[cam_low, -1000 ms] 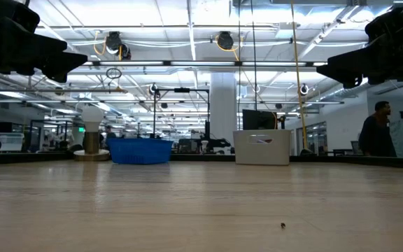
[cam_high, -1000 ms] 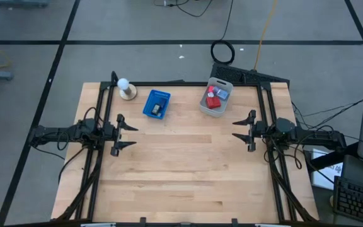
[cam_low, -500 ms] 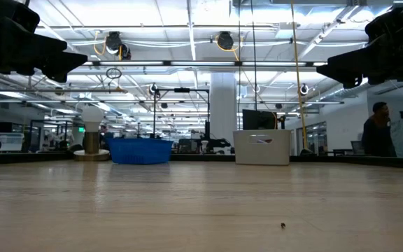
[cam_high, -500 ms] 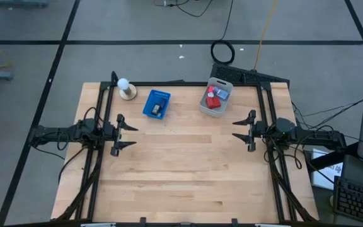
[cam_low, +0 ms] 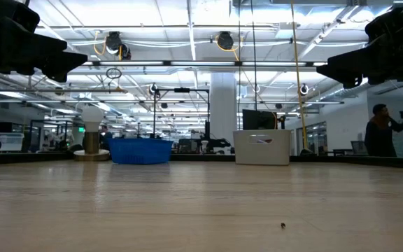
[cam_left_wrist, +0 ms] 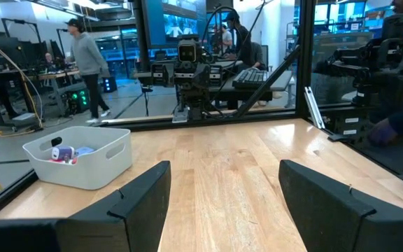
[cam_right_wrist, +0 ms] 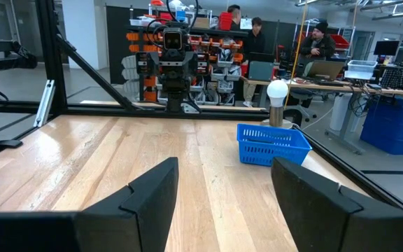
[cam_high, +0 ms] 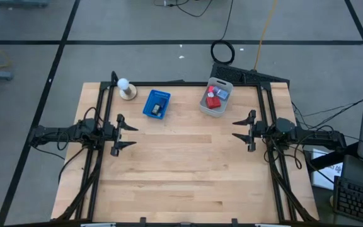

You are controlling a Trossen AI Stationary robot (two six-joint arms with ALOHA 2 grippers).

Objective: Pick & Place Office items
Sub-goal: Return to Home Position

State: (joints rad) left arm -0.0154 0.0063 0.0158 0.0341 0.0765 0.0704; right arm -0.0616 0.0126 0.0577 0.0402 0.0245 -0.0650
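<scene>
The left gripper [cam_high: 131,135] holds its fingers [cam_left_wrist: 142,199] wide apart with nothing between them. The right gripper [cam_high: 237,129] is spread the same way, its fingers [cam_right_wrist: 152,189] also empty. The two face each other across the table [cam_high: 181,170], raised above the wood, left at 9 o'clock and right at 3 o'clock.

The office items [cam_high: 213,98] lie in containers near the 12 o'clock edge. The red, pink and pale pieces sit in the white bin [cam_high: 222,86], at 11 o'clock from the right gripper. The small rectangles [cam_high: 158,109] rest in the blue tray [cam_high: 150,101], at 1 o'clock from the left gripper.

Little looks likely to go wrong. The main risk would be a low swing toward 12 o'clock: open fingers could catch a rim, shove the light white bin and spill its pieces, or topple the white light bulb standing just beside the blue tray at its 10 o'clock. The black frame [cam_high: 265,94] along the side edges stands close behind each wrist, so pulling back sharply could strike it.

The open room lies in the middle and toward 6 o'clock, where bare wood runs between the arms.
</scene>
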